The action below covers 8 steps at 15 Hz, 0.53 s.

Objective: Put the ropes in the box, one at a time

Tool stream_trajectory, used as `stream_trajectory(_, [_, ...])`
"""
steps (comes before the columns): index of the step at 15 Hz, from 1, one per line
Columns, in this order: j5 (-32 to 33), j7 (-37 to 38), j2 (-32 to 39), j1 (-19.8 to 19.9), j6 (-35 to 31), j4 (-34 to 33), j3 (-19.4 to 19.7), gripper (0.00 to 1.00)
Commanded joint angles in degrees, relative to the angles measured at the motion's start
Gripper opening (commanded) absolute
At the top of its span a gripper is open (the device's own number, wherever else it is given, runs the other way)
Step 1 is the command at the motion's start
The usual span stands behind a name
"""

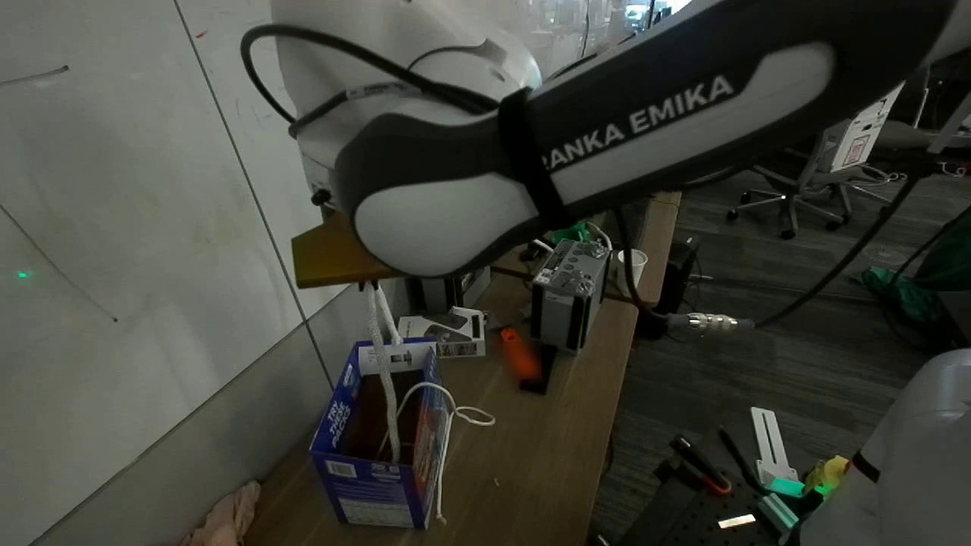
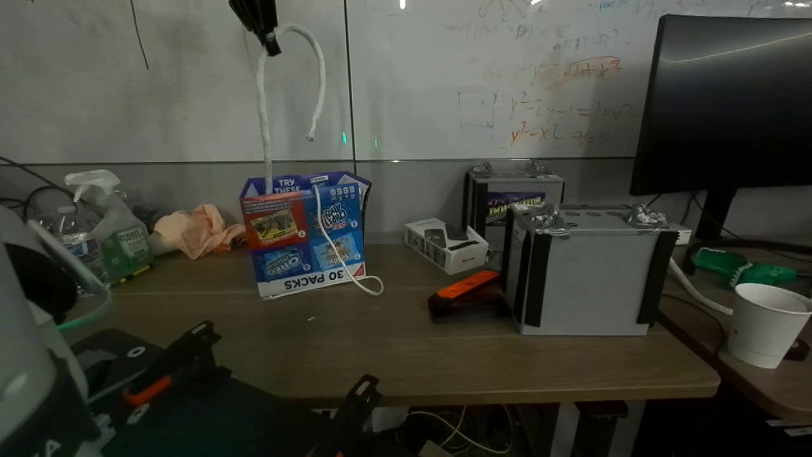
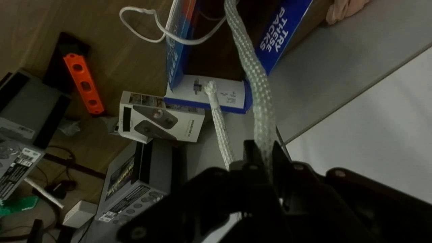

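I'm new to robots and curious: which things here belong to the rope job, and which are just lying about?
Job: printed box; thick white rope, held by the tool; thin white rope, hanging over the box's side.

Lying about: spray bottle; paper cup; pinkish cloth; orange object.

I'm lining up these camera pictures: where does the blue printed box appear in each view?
In an exterior view: box, low, left of centre.
In an exterior view: box, mid-height, left of centre.
In the wrist view: box, top centre, cut off.
All three share the orange object.
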<state>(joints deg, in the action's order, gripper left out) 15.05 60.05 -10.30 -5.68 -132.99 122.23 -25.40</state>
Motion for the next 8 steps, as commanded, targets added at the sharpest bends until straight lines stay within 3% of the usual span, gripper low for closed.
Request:
stream_trajectory(1, [-1.10,-2.17,4.89,-3.44,-1.35,-1.69,2.11,0.03])
stream_trajectory(8, [-3.18,-8.49,12.55,-5.70,-7.89,-1.82,6.95,0.03])
